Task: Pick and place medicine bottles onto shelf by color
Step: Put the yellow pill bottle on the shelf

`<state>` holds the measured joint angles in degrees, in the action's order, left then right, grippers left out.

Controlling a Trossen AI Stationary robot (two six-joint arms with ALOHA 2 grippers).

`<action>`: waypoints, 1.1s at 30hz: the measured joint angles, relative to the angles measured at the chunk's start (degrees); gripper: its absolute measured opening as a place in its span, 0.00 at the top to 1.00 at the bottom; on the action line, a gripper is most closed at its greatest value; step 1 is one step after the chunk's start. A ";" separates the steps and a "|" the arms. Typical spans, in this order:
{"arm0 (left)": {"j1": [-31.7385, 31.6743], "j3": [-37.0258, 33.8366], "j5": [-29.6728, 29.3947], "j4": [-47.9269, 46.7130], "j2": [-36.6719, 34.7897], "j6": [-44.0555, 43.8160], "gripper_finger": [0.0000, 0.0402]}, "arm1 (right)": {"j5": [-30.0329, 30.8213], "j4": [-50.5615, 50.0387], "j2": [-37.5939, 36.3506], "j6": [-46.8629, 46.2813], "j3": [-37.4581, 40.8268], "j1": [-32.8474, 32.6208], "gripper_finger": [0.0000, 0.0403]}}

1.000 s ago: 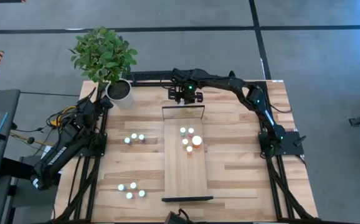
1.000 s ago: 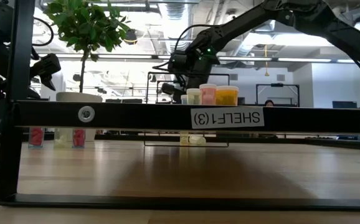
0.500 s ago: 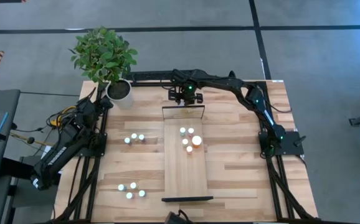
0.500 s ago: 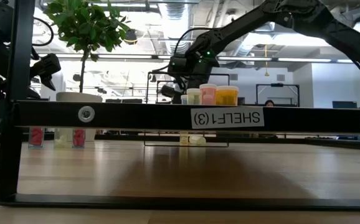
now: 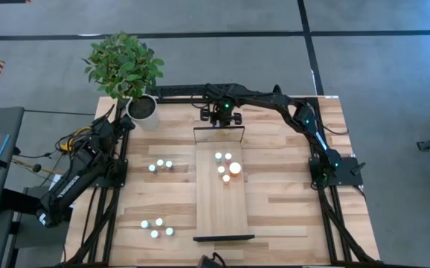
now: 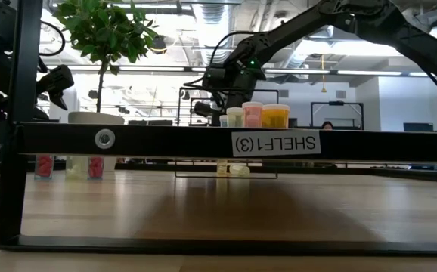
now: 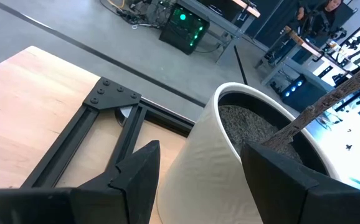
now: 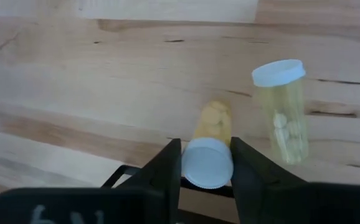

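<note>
My right gripper [image 5: 225,115] is at the table's far edge, just beyond the shelf's [image 5: 221,208] far end, shut on a yellow medicine bottle [image 8: 212,124]. A second yellow bottle [image 8: 283,109] lies beside it. Several bottles [image 5: 226,165], one of them orange [image 5: 235,168], stand on the shelf. Two more groups [image 5: 161,165] [image 5: 158,227] stand on the table to its left. My left gripper [image 7: 198,186] waits open at the far left, close to the white plant pot [image 7: 230,155]. My right gripper pinches the yellow bottle's white cap [image 8: 208,165] between its two fingers [image 8: 170,165], one on each side. The fingers come steeply from above. The bottle stands below them with its base on the wooden table.
The potted plant [image 5: 126,71] stands at the far left corner. The shelf's black end frame [image 6: 275,142] crosses the low view, with bottles [image 6: 252,115] showing above it. Black arm mounts [image 5: 334,171] flank the table. Bare wood lies right of the shelf.
</note>
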<state>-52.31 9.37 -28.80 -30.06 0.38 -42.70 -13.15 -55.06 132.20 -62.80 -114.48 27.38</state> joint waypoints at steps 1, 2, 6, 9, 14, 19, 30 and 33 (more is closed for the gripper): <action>0.01 -0.01 0.00 0.00 0.00 0.02 0.48 | 0.04 -0.11 -0.05 -0.41 0.00 0.01 0.69; 0.01 -0.01 0.00 0.00 0.00 0.02 0.48 | 0.13 -0.26 -0.07 -0.67 -0.27 0.02 0.68; 0.01 -0.01 -0.01 -0.01 0.00 0.02 0.48 | 0.76 -5.19 -0.27 -0.07 -5.26 0.78 0.68; 0.00 0.00 0.00 -0.02 0.00 0.02 0.48 | 3.75 -9.30 -0.34 0.31 -9.51 1.38 0.69; 0.01 -0.02 -0.01 -0.01 0.00 0.00 0.48 | 6.94 -16.81 -0.31 2.68 -19.69 2.51 0.71; 0.01 -0.02 -0.06 -0.02 0.00 0.01 0.48 | 7.61 -19.02 -5.59 2.81 -18.69 2.85 0.71; 0.01 0.00 0.03 -0.02 -0.02 0.00 0.48 | 15.97 -32.31 -19.29 -9.71 -18.80 -2.47 0.71; 0.02 -0.02 0.02 0.00 -0.02 0.00 0.48 | 18.24 -35.18 -21.29 -12.53 -18.73 -5.84 0.71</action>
<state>-52.29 9.35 -28.78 -30.06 0.36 -42.70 5.09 -90.24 110.91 -75.33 -133.21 21.54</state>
